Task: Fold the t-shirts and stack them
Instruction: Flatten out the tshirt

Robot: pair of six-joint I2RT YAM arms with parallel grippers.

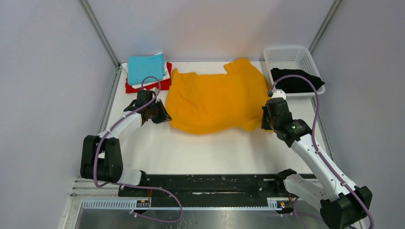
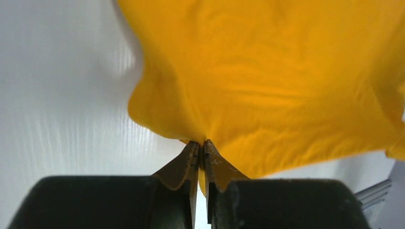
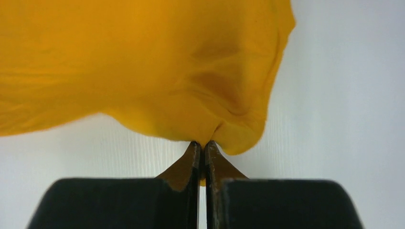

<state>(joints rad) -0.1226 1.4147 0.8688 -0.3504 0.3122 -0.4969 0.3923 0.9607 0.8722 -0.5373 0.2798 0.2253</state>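
Top external view: orange-yellow t-shirt (image 1: pixel 215 100) lies spread on the white table (image 1: pixel 215 152), mid-table toward the far edge, one sleeve at the far right by the basket. Near hem wavy, surface rumpled.

Left gripper (image 1: pixel 162 113) sits at the shirt's left edge; right gripper (image 1: pixel 265 119) at its right edge. Shirt spans the gap between the two.

Left wrist view: both fingers (image 2: pixel 181 167) pressed nearly together, a pinch of yellow cloth caught between the tips and showing in the slit below them. Cloth fans out from the tips, lifted off the table at the pinch.

Right wrist view: same picture, fingers (image 3: pixel 184 167) closed on a gathered fold of the shirt's edge, a sliver of yellow in the slit, cloth puckered right at the tips.

Far left corner: folded pile, teal t-shirt (image 1: pixel 145 67) on top, white t-shirt (image 1: pixel 166 72) under it, red t-shirt (image 1: pixel 162 85) at the bottom, just beside the orange-yellow one.

Far right: white mesh basket (image 1: pixel 286 52) with the black t-shirt (image 1: pixel 296 80) draped in it.
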